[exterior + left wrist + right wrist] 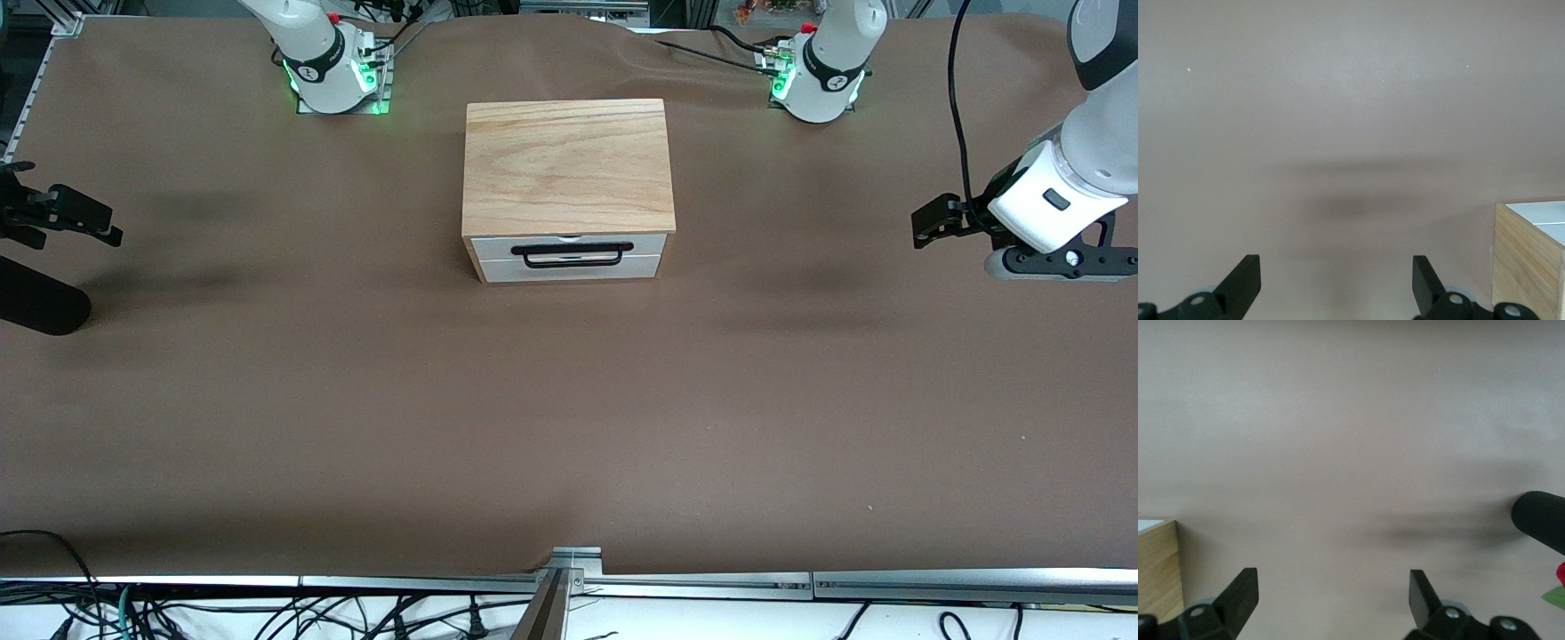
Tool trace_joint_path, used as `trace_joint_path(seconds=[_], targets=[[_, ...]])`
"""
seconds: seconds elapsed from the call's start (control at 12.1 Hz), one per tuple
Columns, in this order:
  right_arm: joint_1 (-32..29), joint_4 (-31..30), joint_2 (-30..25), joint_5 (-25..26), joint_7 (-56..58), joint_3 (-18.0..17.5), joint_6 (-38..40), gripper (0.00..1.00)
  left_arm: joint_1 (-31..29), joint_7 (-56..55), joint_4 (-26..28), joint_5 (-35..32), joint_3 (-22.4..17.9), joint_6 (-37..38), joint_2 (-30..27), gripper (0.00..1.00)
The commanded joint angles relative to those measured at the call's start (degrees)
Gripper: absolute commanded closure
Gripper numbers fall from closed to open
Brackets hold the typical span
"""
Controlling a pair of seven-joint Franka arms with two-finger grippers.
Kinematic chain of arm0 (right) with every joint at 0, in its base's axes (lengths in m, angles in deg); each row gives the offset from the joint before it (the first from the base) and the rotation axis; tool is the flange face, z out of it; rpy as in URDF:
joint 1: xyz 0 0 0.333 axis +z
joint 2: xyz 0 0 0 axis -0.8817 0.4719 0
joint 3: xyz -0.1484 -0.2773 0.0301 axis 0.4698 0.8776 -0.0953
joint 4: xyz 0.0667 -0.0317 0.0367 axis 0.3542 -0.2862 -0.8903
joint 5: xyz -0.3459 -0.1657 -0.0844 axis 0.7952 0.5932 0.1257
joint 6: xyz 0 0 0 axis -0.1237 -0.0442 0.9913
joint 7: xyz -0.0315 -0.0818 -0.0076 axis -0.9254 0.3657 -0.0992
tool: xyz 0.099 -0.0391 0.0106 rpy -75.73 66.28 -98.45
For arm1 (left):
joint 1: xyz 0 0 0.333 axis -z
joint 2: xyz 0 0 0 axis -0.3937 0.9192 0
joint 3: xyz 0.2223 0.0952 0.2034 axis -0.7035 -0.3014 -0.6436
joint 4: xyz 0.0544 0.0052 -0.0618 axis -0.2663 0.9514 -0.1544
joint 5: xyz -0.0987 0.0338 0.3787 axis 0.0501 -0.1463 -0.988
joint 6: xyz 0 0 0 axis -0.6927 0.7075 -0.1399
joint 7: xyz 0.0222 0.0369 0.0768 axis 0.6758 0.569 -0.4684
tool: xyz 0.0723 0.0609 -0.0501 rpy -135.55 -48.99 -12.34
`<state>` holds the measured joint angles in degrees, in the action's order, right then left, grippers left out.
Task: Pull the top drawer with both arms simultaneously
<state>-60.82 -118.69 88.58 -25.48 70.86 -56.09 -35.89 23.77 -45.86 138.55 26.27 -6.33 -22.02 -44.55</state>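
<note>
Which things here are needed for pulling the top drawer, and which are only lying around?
Needed:
- top drawer, shut, with its black handle
- left gripper, open, over the table at the left arm's end
- right gripper, open, over the right arm's end

Not needed:
- lower drawer front
- black cylinder near the right gripper

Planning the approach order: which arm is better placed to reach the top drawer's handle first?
Neither clearly. The left gripper and right gripper both hang open over bare table at opposite ends, about equally distant from the top drawer, which is shut.
</note>
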Motion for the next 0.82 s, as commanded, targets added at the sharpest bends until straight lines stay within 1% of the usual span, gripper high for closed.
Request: trace_joint_path(seconds=[0.0,0.74], targets=[[-0.76,0.16,-0.35,0.98,-0.37,-0.74,0.45,0.0,-1.02,1.01,-0.18,1.03,0.32,1.2,-1.0,0.0],[-0.85,0.25,-0.18,1.24,-0.37,-0.74,0.8,0.0,-1.11,0.92,-0.09,1.03,0.32,1.2,-1.0,0.0]])
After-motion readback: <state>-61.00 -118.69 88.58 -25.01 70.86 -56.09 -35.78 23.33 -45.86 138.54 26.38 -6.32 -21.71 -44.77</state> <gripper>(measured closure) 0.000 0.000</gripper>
